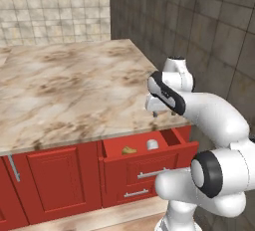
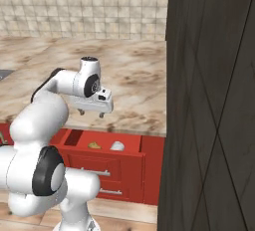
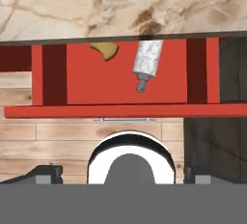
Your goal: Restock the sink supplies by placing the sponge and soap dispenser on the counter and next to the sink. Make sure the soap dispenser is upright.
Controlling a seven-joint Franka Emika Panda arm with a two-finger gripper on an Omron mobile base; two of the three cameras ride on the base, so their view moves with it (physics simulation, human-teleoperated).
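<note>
Inside the open red drawer [image 1: 149,151] we see a tan sponge lump [image 1: 129,151] beside a toppled pale grey soap bottle [image 1: 152,144], no label legible; our pincer [image 2: 101,111] hangs open above the beige marble table [image 1: 69,90].

The light is even and soft in all three views, with no clear source. The counter [image 1: 74,90] looks bright and matte, without glare. A thin dark shadow runs under its front edge in the hand view, and the open drawer [image 3: 120,78] is dark along its inner sides. The dark wall [image 2: 214,100] on the right is dim. The rendering is a little coarse and soft, with no blur from motion and no bending at the edges.
</note>
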